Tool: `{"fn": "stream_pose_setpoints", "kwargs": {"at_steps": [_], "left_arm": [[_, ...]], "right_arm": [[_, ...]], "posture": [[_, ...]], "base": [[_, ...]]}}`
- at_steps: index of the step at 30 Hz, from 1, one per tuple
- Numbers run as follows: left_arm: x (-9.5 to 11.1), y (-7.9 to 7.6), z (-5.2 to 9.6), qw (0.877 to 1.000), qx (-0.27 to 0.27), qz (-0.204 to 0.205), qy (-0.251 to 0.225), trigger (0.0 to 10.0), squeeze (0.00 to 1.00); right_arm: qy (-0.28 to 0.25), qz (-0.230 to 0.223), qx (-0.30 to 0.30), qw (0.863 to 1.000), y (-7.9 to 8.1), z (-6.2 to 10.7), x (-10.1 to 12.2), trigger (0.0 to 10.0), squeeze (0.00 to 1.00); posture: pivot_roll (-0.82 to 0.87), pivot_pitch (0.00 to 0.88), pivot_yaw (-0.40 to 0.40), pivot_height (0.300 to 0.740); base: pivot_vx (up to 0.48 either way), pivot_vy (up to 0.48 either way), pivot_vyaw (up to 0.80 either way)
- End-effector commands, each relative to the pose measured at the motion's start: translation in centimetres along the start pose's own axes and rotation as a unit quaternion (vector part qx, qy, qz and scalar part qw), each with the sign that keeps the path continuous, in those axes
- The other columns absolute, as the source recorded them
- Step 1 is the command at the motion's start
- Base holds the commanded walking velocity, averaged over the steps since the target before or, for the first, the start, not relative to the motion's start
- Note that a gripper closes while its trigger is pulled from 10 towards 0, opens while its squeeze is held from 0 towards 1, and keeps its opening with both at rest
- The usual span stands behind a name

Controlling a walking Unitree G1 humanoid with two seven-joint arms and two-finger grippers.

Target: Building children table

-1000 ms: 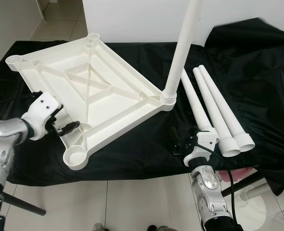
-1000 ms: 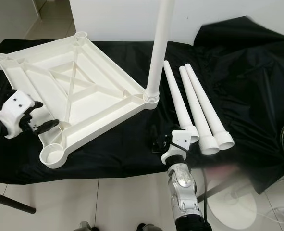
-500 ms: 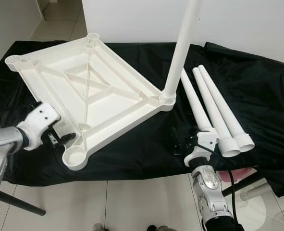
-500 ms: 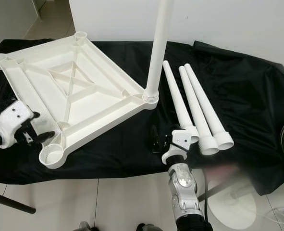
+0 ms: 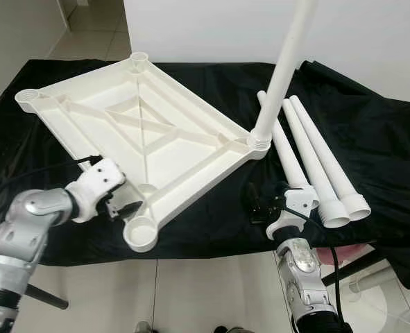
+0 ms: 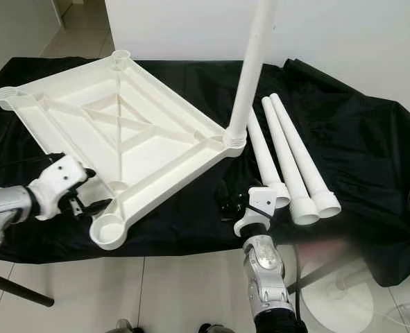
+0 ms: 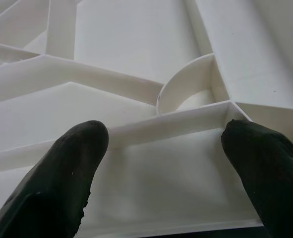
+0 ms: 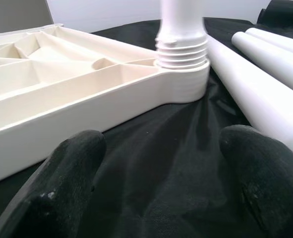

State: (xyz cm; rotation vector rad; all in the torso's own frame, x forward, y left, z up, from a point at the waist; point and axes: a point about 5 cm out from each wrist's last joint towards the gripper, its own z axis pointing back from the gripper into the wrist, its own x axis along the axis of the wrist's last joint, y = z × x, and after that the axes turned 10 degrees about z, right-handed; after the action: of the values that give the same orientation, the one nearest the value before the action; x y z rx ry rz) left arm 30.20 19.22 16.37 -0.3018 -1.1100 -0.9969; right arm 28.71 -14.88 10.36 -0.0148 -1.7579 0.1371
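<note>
Left end effector point(image 5: 125, 208) now nearer tabletop point(image 5: 156, 132) corner socket, open; right end effector point(image 5: 260, 208) open, unmoved.

Left hand point(image 5: 118, 206) and right hand point(image 5: 258, 208) both spread

A black cloth point(image 5: 371, 139) drapes the counter, which stands against a plain white wall point(image 5: 211, 28). Pale glossy floor tiles point(image 5: 205, 291) lie below, and more tiled floor point(image 5: 94, 31) runs off beyond the counter's far left corner.
</note>
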Motion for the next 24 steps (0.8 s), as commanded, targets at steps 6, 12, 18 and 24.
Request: {"fn": "stream_pose_setpoints", "kwargs": {"at_steps": [6,12,18,24], "left_arm": [[0.1,-0.7,-1.9,0.999,0.024,-0.011,0.02,10.0,0.0],[-0.1,1.1,-1.1,0.999,0.036,-0.029,0.028,10.0,0.0],[-0.3,3.5,0.2,0.997,0.053,-0.041,0.041,10.0,0.0],[0.4,5.7,0.9,0.996,0.081,-0.042,0.022,10.0,0.0]], "right_arm": [[0.016,-0.008,0.002,1.0,0.3,0.3,-0.6,10.0,0.0],[0.016,-0.008,0.009,1.0,0.4,0.3,-0.5,10.0,0.0],[0.014,-0.007,0.014,1.0,0.4,0.1,-0.5,10.0,0.0],[0.012,-0.006,0.016,1.0,0.3,0.1,-0.4,10.0,0.0]], "posture": [[-0.01,0.098,-0.014,0.74],[-0.01,0.095,-0.015,0.74],[-0.01,0.092,-0.011,0.74],[-0.01,0.089,0.0,0.74]], "base": [[0.0,0.0,0.0],[0.0,0.0,0.0],[0.0,0.0,0.0],[0.0,0.0,0.0]]}}
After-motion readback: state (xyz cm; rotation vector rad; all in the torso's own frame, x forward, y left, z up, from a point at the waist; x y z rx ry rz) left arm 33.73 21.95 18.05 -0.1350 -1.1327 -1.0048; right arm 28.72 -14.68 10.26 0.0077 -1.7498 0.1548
